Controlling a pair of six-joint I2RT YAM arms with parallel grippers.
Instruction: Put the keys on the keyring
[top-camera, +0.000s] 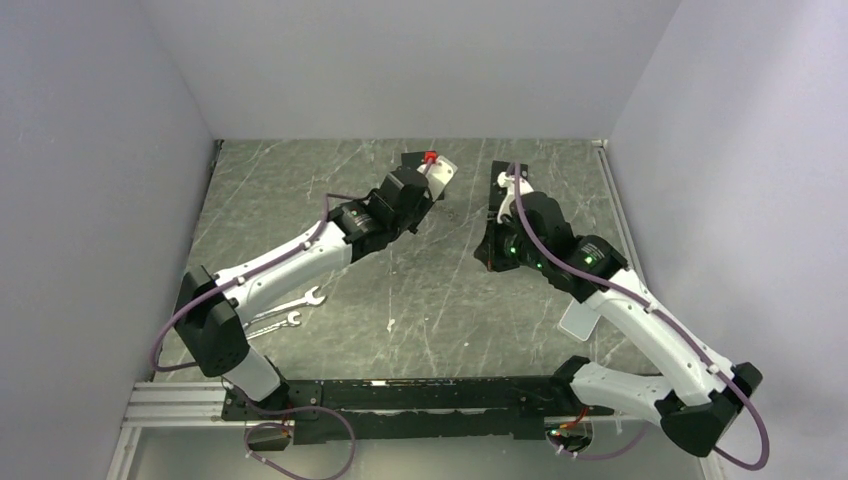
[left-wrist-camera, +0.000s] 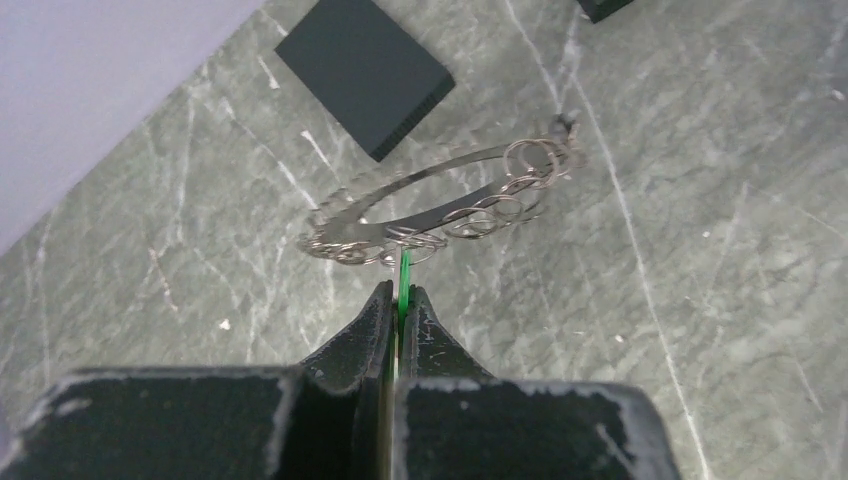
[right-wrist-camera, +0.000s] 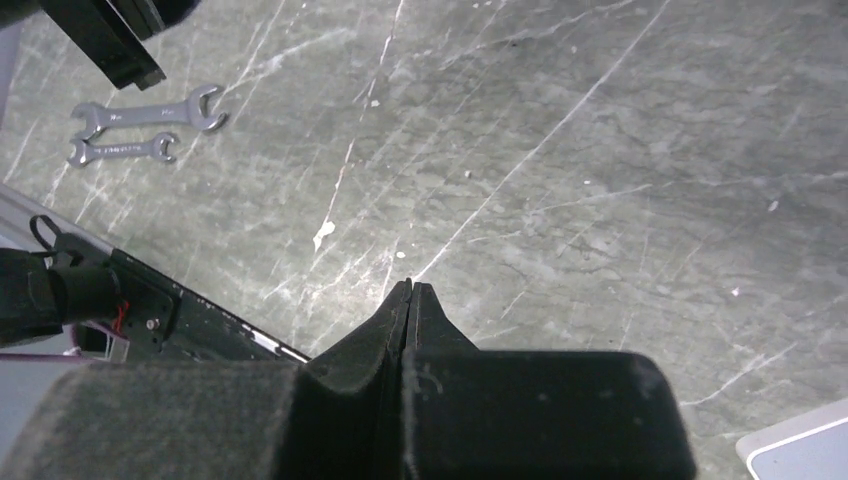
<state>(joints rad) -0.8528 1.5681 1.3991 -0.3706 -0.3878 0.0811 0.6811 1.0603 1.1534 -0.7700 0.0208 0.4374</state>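
In the left wrist view my left gripper (left-wrist-camera: 403, 292) is shut on a thin green flat piece (left-wrist-camera: 404, 270), seen edge-on. Its far end meets the near edge of the keyring (left-wrist-camera: 345, 232). The keyring is a dark grey ring with several small wire loops (left-wrist-camera: 500, 205) along its rim, and it is tilted over the table. I cannot tell whether the green piece is hooked on. The keyring is hidden in the top view under the left wrist (top-camera: 405, 200). My right gripper (right-wrist-camera: 410, 288) is shut and empty above bare table. No other keys show.
A flat black box (left-wrist-camera: 362, 72) lies beyond the keyring, and another box corner (left-wrist-camera: 605, 6) shows at the top edge. Two wrenches (top-camera: 285, 310) lie near the left arm and also show in the right wrist view (right-wrist-camera: 150, 130). A white tray (top-camera: 580, 318) sits by the right arm.
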